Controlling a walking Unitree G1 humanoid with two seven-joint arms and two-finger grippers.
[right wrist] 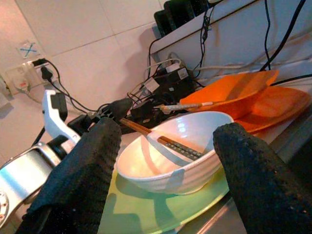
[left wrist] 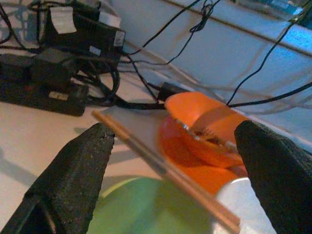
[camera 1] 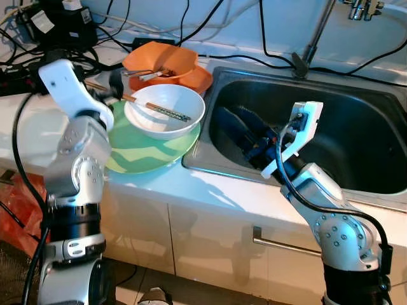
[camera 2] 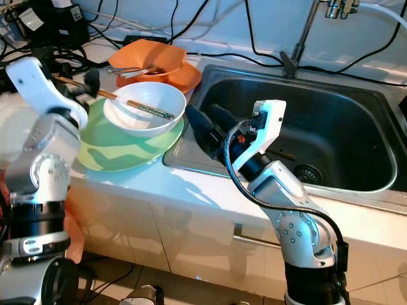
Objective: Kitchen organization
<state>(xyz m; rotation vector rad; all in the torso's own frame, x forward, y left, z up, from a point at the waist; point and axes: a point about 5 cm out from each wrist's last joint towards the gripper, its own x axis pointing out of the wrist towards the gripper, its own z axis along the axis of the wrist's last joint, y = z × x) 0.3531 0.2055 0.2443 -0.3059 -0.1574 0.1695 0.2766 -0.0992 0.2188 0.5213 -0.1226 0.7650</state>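
A white bowl [camera 1: 166,113] sits on a green plate [camera 1: 143,155] on the counter, left of the sink [camera 1: 331,127]. Wooden chopsticks [camera 1: 152,108] lie across the bowl, their ends sticking out to the left. My left gripper [camera 1: 116,84] is open at those ends, and in the left wrist view the chopsticks [left wrist: 161,168] run between its fingers [left wrist: 73,175] untouched. Behind stands an orange bowl [camera 1: 160,58] with utensils, on an orange plate [camera 1: 200,79]. My right gripper [camera 1: 232,115] hangs open above the sink's left part, pointing at the white bowl [right wrist: 170,151], holding nothing.
Black cables and power adapters [camera 1: 54,25] crowd the back left of the counter. A faucet [camera 1: 362,7] hangs at the back right over the sink, whose drain [camera 2: 310,173] is bare. A cabinet handle [camera 1: 280,244] runs below the counter edge.
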